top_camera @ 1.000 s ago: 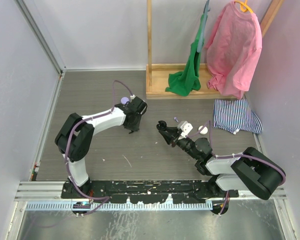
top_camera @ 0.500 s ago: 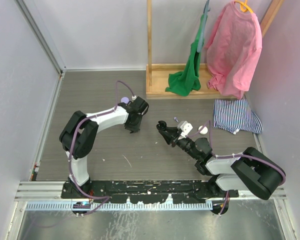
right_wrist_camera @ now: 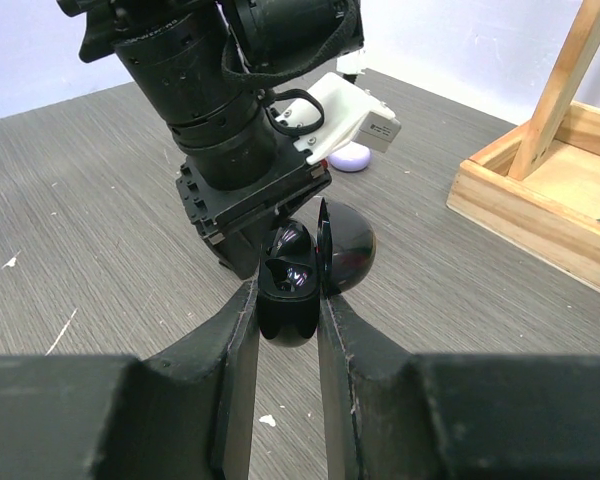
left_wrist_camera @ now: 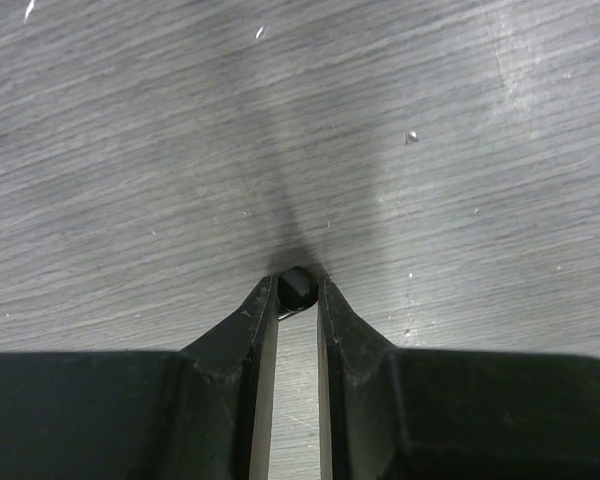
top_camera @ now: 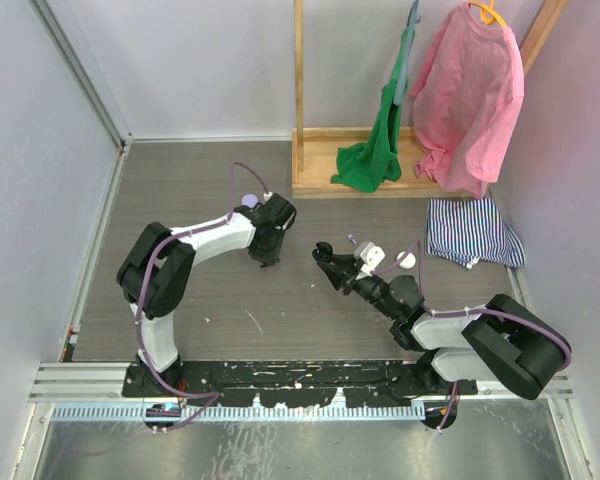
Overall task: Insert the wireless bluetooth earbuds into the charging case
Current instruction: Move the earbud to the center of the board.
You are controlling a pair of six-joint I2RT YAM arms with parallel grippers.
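Left wrist: earbud (left_wrist_camera: 297, 287) inside left claw (left_wrist_camera: 298, 293)

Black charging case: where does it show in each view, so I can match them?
Top external: black charging case, near centre.
Left wrist: not in it.
Right wrist: lower centre, lid open, in the right end effector.
Shared: wooden rack base, top external and right wrist.

The charging case (right_wrist_camera: 288, 308) and earbud (left_wrist_camera: 296, 289) are black; on the pale wooden rack (top_camera: 299, 90), a pink shirt (top_camera: 468, 95) and green cloth (top_camera: 372, 160).
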